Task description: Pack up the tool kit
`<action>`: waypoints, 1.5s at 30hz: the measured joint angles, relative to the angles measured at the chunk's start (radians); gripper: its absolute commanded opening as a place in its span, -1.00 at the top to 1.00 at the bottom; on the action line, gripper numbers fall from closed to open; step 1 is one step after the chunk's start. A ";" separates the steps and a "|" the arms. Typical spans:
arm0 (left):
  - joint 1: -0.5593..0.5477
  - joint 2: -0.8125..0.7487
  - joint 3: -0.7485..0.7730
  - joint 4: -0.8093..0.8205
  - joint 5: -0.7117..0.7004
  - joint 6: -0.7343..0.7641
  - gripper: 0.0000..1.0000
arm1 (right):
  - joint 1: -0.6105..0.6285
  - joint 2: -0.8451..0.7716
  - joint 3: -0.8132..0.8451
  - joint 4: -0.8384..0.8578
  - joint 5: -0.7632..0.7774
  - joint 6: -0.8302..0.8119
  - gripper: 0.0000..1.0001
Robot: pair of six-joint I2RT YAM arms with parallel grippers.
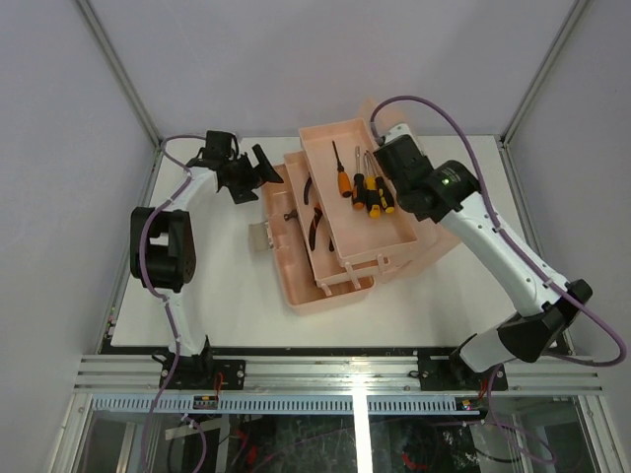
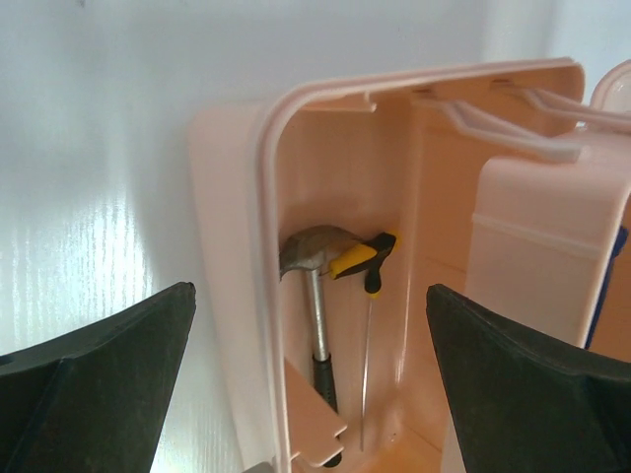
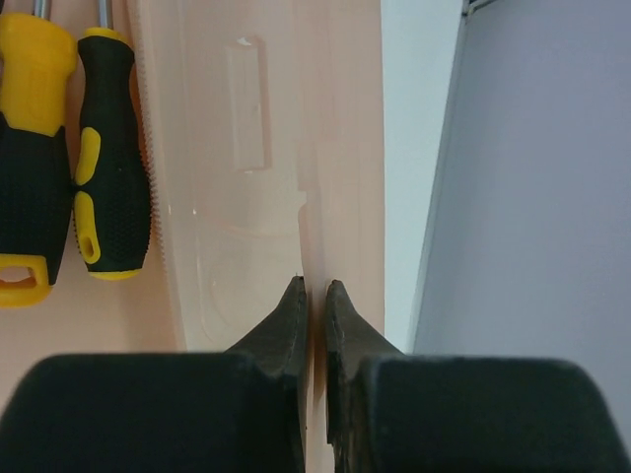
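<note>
Right gripper (image 3: 314,288) pinches the edge of the raised lid of the open salmon-pink toolbox (image 1: 296,281), with yellow-black screwdrivers (image 3: 108,148) just inside it. Left gripper (image 2: 308,296) gapes wide just off the toolbox's left end, where the hammer (image 2: 315,258) lies inside.

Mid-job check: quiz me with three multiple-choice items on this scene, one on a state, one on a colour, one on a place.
1. The left gripper is: A shut tight; B open wide; C out of view.
2. The screwdrivers beside the right gripper have handles of: A red; B yellow and black; C blue.
3. The hammer lies: A inside the toolbox; B in the left gripper; C in the right gripper.
Key: 1 B, its jaws stand far apart; 2 B, the right wrist view shows them; 3 A, the left wrist view shows it within the pink walls.
</note>
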State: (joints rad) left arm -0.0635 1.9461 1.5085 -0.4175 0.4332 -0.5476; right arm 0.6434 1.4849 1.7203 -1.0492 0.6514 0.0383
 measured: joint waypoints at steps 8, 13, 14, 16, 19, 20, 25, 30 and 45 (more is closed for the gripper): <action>0.079 0.002 -0.005 0.029 0.055 -0.036 -1.00 | 0.240 0.076 0.001 0.069 0.276 -0.026 1.00; 0.098 0.003 -0.053 0.063 0.069 -0.050 -1.00 | 0.372 0.143 0.002 0.120 0.470 -0.063 1.00; 0.099 0.005 -0.064 0.068 0.074 -0.055 -1.00 | 0.391 0.161 0.005 0.124 0.500 -0.074 1.00; 0.103 0.010 -0.080 0.078 0.085 -0.069 -1.00 | 0.436 0.210 0.019 0.135 0.581 -0.102 1.00; 0.128 0.027 -0.086 0.106 0.111 -0.111 -1.00 | 0.484 0.269 0.032 0.151 0.669 -0.133 1.00; 0.140 0.031 -0.086 0.119 0.117 -0.122 -1.00 | 0.495 0.282 0.033 0.156 0.685 -0.138 1.00; 0.246 0.042 -0.079 0.178 0.156 -0.184 -1.00 | 0.537 0.330 0.045 0.171 0.748 -0.148 1.00; 0.327 0.042 -0.060 0.244 0.199 -0.243 -1.00 | 0.562 0.373 0.072 0.171 0.779 -0.149 1.00; 0.361 0.022 -0.102 0.322 0.256 -0.286 -1.00 | 0.665 0.479 0.231 0.224 0.674 -0.140 0.85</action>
State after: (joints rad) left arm 0.2977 1.9678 1.4067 -0.0956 0.6891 -0.8337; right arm 1.3087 1.9636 1.9511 -0.8253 1.3251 -0.1017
